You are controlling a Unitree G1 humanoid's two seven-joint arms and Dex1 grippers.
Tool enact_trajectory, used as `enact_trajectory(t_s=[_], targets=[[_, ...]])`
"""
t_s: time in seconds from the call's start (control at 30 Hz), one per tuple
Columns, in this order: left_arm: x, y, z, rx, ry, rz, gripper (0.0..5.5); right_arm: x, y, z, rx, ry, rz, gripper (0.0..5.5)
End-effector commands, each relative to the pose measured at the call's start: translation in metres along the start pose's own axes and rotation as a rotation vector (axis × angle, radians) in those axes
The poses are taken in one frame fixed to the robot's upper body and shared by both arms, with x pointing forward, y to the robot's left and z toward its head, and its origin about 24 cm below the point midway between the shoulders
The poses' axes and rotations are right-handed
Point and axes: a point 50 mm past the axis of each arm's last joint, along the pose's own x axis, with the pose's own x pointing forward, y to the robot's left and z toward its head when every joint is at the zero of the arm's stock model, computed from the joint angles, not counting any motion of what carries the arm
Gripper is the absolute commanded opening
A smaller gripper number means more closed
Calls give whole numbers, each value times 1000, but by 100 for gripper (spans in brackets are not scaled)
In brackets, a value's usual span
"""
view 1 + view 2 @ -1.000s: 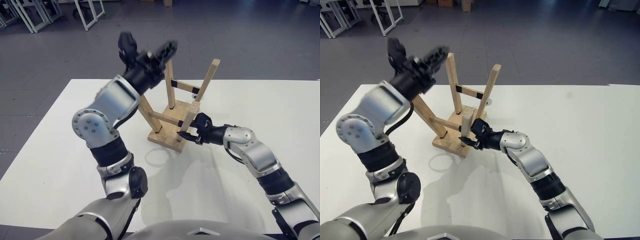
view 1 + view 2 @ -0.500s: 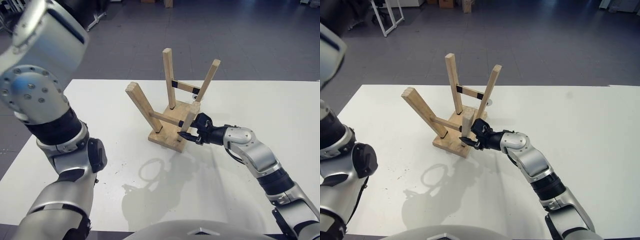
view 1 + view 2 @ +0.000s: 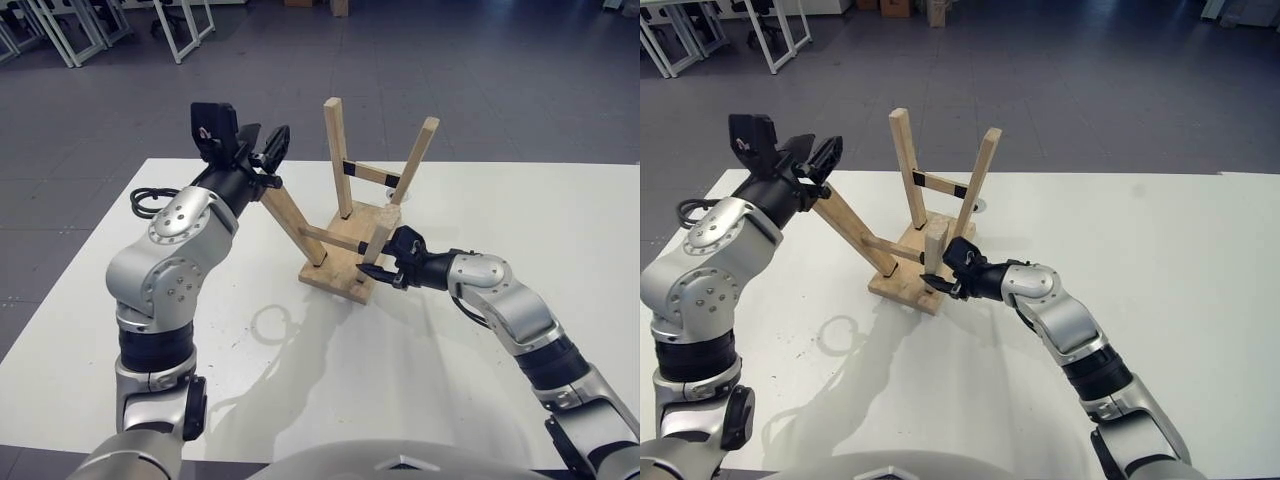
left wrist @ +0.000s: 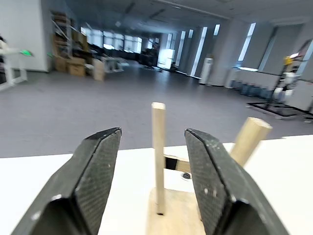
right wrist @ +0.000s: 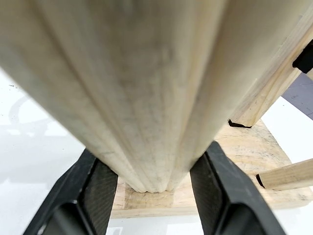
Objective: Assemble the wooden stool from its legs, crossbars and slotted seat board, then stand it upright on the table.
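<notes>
Apparently leg-fitting on the upturned stool (image 3: 345, 272) mid-frame on the worktop (image 3: 560, 220), right tool (image 3: 372, 268) clamped on the near leg (image 3: 385, 228), left tool (image 3: 268, 155) spread by the leaning leg (image 3: 295, 220), upper left; next, probably grip and straighten it.

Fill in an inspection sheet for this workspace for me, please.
Surface: white table.
Job's things: stool upside down, seat board on the table, four legs up, crossbars fitted; one slanted leg.
Clutter: small round spot behind the stool, too small to tell.
Grippers: left gripper open at the slanted leg's top end; right gripper shut on the front leg.
Cables: black cable looped beside the left arm.
Surroundings: grey floor, white metal frames behind.
</notes>
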Motion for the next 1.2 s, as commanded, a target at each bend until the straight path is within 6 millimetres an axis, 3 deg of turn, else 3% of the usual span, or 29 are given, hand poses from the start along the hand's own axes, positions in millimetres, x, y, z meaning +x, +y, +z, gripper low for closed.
enact_trajectory(t_s=[0.03,0.1,0.17,0.33,0.5,0.63,0.8,0.87,0.97,1.1,1.2], targets=[[-10,-17,51,-147,-117,-271,243,-10,27,-87,211,380,28,202],[-21,-11,87,-158,-232,-285,243,-8,26,-84,207,361,18,202],[-28,-6,101,-152,-268,-267,243,-6,22,-78,198,337,0,202],[-34,-6,93,-169,-240,-253,243,-1,5,-35,136,208,-58,202],[-40,-13,88,-172,-244,-255,243,0,-2,-11,107,164,-81,318],[-47,-14,92,-136,-245,-259,243,-9,-10,-12,57,184,-134,386],[-59,-5,101,-45,-232,-229,243,-29,-19,-41,-7,308,-210,392],[-62,-10,96,1,-196,-273,243,-28,-18,-48,-13,325,-227,392],[-73,-21,77,54,-80,-420,243,-12,-3,-51,3,303,-204,392],[-85,-14,30,116,239,-467,243,22,20,-42,44,231,-172,392],[-87,-11,-5,167,431,-460,243,31,25,-39,62,210,-179,392]])
